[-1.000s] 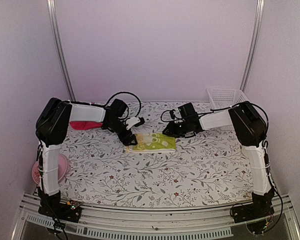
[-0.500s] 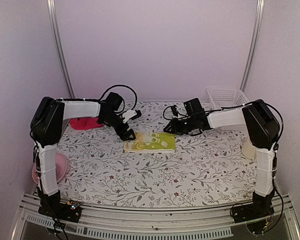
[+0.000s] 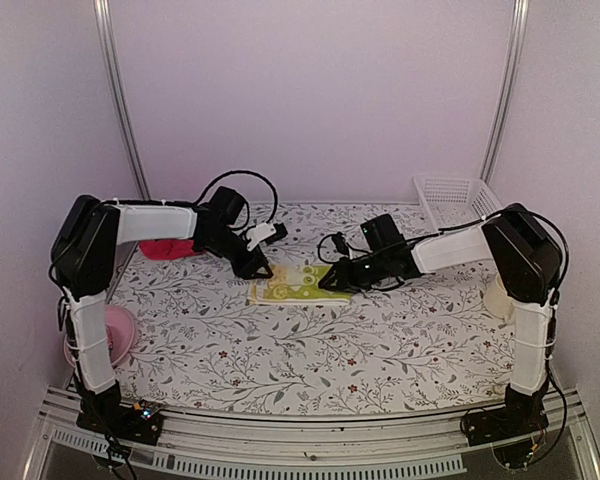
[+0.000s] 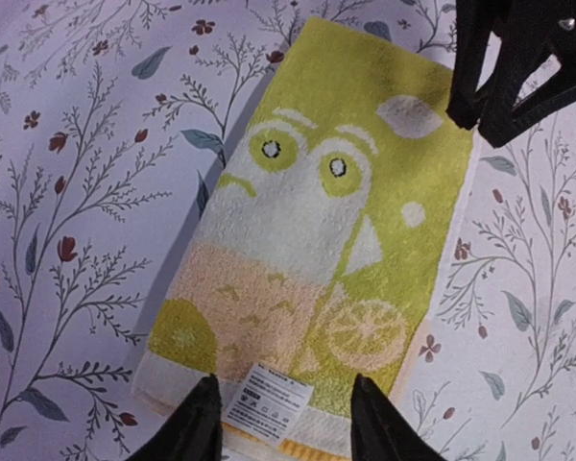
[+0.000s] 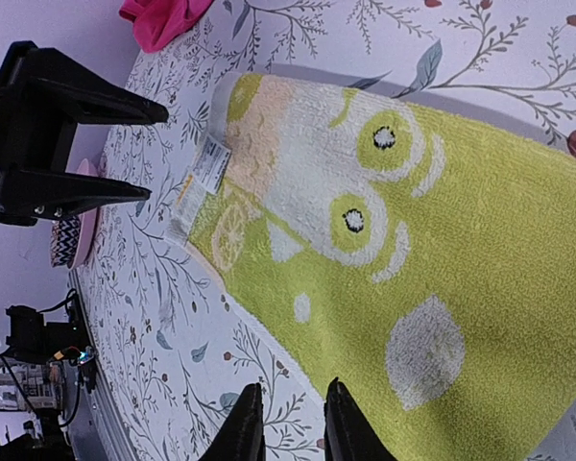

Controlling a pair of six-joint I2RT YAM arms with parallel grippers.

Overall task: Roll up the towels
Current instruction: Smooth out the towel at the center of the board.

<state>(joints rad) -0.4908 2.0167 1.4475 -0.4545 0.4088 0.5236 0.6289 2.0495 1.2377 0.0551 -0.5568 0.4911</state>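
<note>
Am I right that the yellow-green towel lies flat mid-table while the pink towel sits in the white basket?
Not quite: the pink towel lies on the table at the far left, not in the white basket, as the top external view shows. The yellow-green towel does lie flat mid-table.

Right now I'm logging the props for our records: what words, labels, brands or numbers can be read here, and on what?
White care label at one end of the yellow-green patterned cloth towel: several lines of print, too small and blurred to read in either wrist view.
Nothing else carries readable text; the towel's face shows only a picture.
</note>
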